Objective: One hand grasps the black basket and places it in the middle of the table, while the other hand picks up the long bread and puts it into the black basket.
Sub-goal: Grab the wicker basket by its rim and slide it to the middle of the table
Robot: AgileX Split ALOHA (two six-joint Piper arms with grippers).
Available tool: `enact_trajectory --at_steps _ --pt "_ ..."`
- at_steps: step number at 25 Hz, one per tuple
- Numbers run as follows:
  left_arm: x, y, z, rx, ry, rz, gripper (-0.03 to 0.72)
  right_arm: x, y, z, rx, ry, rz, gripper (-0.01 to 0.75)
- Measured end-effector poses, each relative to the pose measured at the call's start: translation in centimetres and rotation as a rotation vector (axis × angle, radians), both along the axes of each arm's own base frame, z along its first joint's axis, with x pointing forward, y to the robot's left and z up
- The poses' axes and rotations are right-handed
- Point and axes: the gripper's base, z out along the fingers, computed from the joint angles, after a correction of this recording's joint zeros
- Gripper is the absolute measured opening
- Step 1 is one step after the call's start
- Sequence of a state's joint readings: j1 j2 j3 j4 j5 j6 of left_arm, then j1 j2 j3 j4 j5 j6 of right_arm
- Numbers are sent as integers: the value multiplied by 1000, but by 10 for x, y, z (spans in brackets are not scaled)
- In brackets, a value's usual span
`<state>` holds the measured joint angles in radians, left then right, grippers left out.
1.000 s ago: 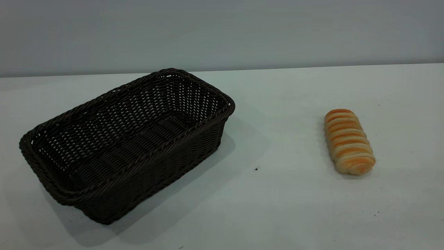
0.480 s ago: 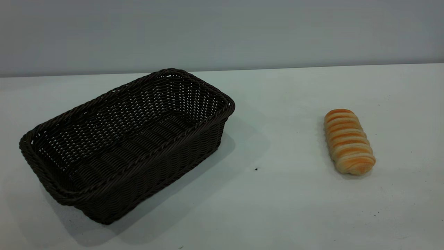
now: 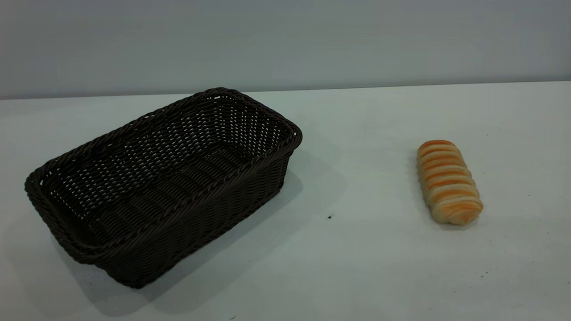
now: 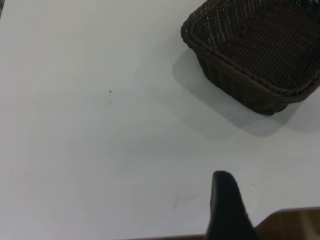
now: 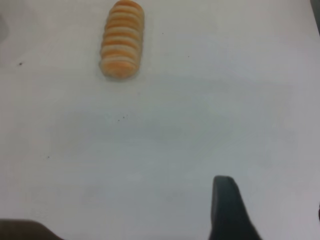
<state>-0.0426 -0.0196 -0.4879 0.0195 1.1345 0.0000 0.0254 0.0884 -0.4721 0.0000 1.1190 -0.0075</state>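
Observation:
The black basket [image 3: 160, 183] is a large dark woven basket standing on the left part of the white table [image 3: 357, 258]; one corner of it shows in the left wrist view [image 4: 255, 55]. The long bread [image 3: 448, 180], golden-orange with pale ridges, lies on the right part of the table and also shows in the right wrist view [image 5: 122, 39]. Neither gripper shows in the exterior view. My left gripper [image 4: 227, 210] hangs near the table's edge, well away from the basket. My right gripper [image 5: 272, 200] is open and empty above bare table, well away from the bread.
A plain grey wall runs behind the table's far edge. A few tiny dark specks [image 3: 329, 217] dot the tabletop between basket and bread. A brown strip beyond the table's edge [image 4: 295, 225] shows in the left wrist view.

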Motion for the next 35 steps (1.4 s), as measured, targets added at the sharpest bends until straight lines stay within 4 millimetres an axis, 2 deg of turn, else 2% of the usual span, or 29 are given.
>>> enact_trajectory --at_steps 15,18,21,25,28,32,35 --pt "0 0 0 0 -1 0 517 0 0 0 -5 -2 -2 407" --pt "-1 -3 9 -14 -62 -32 517 -1 0 9 -3 -34 2 407" --pt "3 -6 22 -41 -69 -50 517 8 3 22 2 -74 32 407" --pt "39 -7 36 -46 62 -36 517 39 6 38 0 -65 72 407" --pt "80 -8 43 -63 185 -4 517 68 10 37 30 -7 92 407" --pt "140 -10 30 -129 386 98 517 98 12 28 44 80 105 407" --pt "181 -12 7 -183 472 189 517 108 12 25 34 91 109 407"
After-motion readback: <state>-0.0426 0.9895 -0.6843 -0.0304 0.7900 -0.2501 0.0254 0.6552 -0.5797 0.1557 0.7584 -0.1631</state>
